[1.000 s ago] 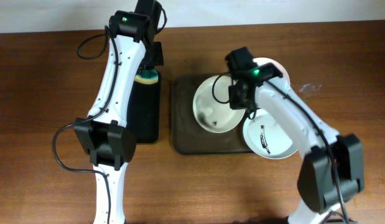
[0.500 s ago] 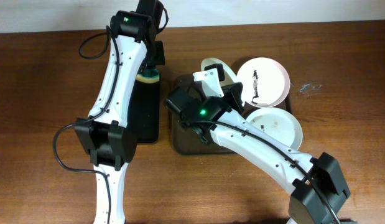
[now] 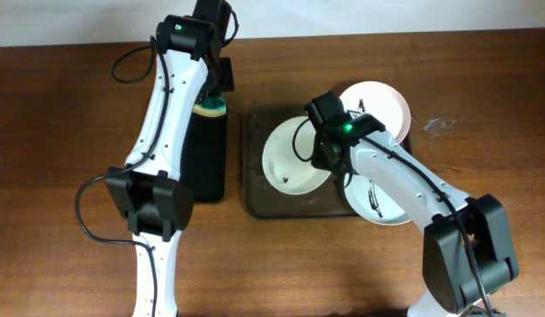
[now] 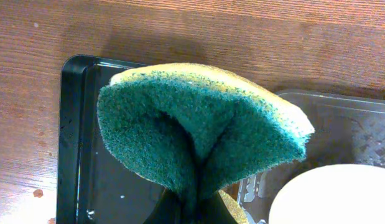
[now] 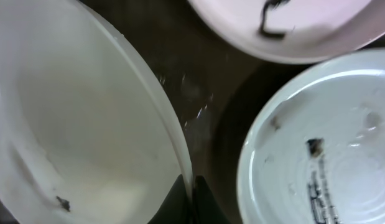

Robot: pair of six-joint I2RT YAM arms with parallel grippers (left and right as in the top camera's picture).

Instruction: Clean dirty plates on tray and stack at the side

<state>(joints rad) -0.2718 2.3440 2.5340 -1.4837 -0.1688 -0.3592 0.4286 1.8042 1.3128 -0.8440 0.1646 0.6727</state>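
Returning over the tray (image 3: 257,199), right jaws stay pinched on a plate (image 3: 285,163) rim; left jaws squeeze the sponge (image 4: 198,137).

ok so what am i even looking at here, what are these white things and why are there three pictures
The white things are a robot's two jointed arms, the left arm and the right arm, working at a brown wooden table. The wide picture comes from a camera fixed above the table. The other two come from a small camera on each wrist, looking down past that arm's own fingers.

The left gripper pinches a folded green and yellow sponge over a narrow black tray. The right gripper is closed on the rim of a round white plate at the left of a large dark brown tray. Two more white plates, the back plate and the near plate, each carry a black streak of dirt.
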